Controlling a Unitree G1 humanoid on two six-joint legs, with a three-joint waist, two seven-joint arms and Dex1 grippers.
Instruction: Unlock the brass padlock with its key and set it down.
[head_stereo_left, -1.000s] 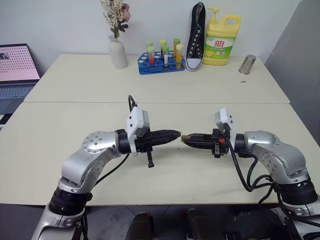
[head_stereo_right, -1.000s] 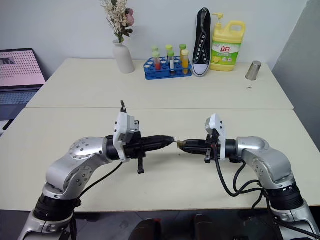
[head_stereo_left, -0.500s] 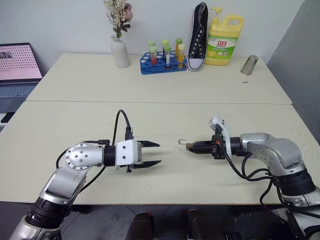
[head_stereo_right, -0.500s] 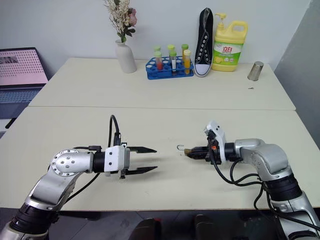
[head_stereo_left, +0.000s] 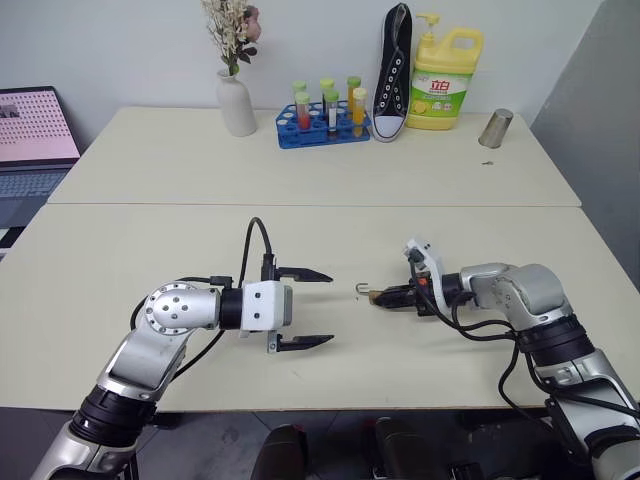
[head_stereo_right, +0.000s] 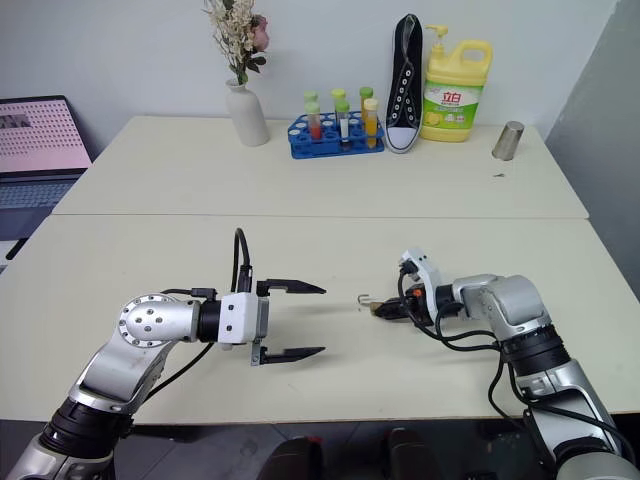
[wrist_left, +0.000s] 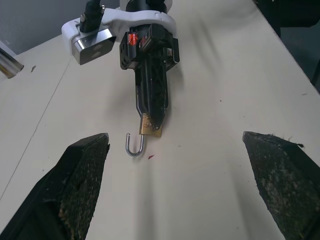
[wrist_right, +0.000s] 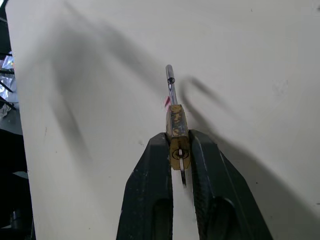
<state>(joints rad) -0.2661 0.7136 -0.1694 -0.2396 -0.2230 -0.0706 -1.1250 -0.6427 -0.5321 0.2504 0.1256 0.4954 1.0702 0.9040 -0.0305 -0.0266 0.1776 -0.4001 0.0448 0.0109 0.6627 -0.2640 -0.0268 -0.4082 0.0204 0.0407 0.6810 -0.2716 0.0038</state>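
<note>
The right pincer (head_stereo_left: 383, 295), just right of the frame's centre in the head views, is clamped on the brass padlock (wrist_right: 176, 131), gripping its lower body between the two black fingers. The lock hangs just above the tabletop (head_stereo_left: 330, 215), perhaps already grazing it; I can't say which. Its silver shackle sticks out past the fingertips toward the left pincer (head_stereo_left: 307, 308), and in the left wrist view it reads as a hook with one free end, so I'd judge it sprung open. The left pincer sits lower left of centre, its fingers spread wide apart and holding nothing, well apart from the lock.

The step in hand looks like the set-down. To do it well, I'd lower the right arm the last little way until the lock's body rests flat on the tabletop, then part the fingers slowly, so such a small thing doesn't stick to a pad or skitter off. Keep the left arm back so it can't knock the shackle.

The key (wrist_right: 182, 177) is hard to make out: in the right wrist view a thin silvery sliver hangs below the lock's keyhole face, between the fingers, which I take to be it, but its ring head is hidden. In the head views the lock is too small to read beyond its hook.
</note>
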